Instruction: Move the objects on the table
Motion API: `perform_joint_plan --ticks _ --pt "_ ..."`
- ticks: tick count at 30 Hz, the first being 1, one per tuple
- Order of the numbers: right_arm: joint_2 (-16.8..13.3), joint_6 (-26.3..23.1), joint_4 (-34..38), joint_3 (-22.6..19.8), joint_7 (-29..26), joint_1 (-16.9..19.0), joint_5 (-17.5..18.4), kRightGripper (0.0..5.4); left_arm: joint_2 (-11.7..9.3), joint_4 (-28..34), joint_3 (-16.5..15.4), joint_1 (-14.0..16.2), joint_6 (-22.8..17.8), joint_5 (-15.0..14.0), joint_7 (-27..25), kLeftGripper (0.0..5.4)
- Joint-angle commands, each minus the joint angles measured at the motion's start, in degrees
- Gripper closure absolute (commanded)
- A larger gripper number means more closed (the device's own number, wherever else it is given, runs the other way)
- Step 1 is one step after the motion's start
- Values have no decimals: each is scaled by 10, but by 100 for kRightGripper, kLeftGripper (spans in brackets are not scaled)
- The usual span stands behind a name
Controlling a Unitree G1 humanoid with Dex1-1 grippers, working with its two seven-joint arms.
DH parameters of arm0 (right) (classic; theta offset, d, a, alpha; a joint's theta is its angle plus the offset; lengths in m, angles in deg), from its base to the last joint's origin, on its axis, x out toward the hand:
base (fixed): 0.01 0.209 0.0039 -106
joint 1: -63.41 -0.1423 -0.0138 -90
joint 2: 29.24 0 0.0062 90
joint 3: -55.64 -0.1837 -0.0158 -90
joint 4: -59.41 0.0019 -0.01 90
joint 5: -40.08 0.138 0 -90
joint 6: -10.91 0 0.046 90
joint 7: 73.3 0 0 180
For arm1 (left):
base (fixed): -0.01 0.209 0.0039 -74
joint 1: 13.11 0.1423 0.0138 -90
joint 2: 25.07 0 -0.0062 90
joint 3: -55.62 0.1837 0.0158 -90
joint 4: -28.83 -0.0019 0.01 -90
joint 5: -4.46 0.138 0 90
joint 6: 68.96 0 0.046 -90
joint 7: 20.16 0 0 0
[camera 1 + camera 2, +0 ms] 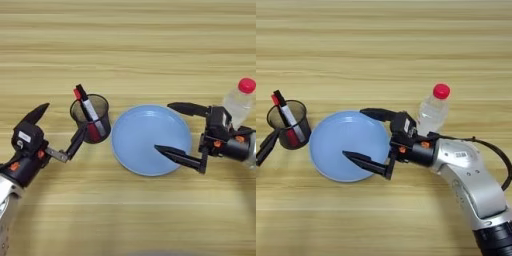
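A dark translucent cup (95, 119) stands left of centre with two markers, one red and one black-and-white, leaning in it. My left gripper (65, 118) is open just left of the cup; its lower finger (76, 142) reaches the cup's lower left side, and nothing is between the fingers. A clear plastic bottle (432, 114) with a red cap (441, 91) stands upright on the right. My right gripper (353, 132) is wide open, its two fingers reaching over the plate with nothing between them. The bottle stands just behind that gripper's wrist.
A round light-blue plate (142, 131) lies at the centre of the wooden table (130, 45), between the cup and the bottle. My right forearm (471, 175) runs off toward the lower right corner.
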Motion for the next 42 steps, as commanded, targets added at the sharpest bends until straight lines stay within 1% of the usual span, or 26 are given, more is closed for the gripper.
perform_joint_plan --ticks 1,5,8,11,15,17,20,21,25,28,30,32,35,37,39,42 --pt "6 11 4 2 8 -10 -9 0 7 -5 -3 -29 -17 5 26 4" --pt "12 7 26 -1 25 -5 -8 0 19 -30 1 -58 -12 17 51 4" --pt "17 2 40 -4 45 -2 -7 0 34 -65 1 -97 5 40 84 4" --pt "20 -4 51 -5 64 1 -7 0 42 -90 3 -124 11 51 101 4" --pt "26 -18 64 -7 90 -1 -4 0 48 -131 12 -157 22 67 110 4" --pt "28 -29 76 -11 107 -2 -2 0 49 -164 13 -182 34 73 114 4" --pt "29 -45 97 -20 133 -3 1 0 53 -196 16 -207 52 78 115 4" --pt "30 -50 103 -24 141 -4 3 0 54 -202 17 -212 56 79 116 4" --pt "41 -80 142 -55 204 -16 7 0 60 -233 22 -228 76 82 114 4" --pt "50 -100 165 -95 268 -34 -2 0 62 -251 23 -238 88 85 115 4" --pt "47 -115 181 -122 300 -41 0 0 64 -256 23 -241 92 86 116 4" --pt "41 -128 191 -144 319 -41 4 0 66 -258 25 -242 96 87 118 4" --pt "31 -145 201 -169 333 -35 9 0 69 -261 28 -242 99 88 119 4" --pt "30 -159 205 -159 336 -31 7 0 70 -262 30 -241 101 89 120 4" --pt "48 -183 197 -143 348 -32 17 0 72 -262 31 -240 102 90 121 4" --pt "82 -216 203 -125 381 -46 35 0 73 -258 33 -238 100 92 122 4"
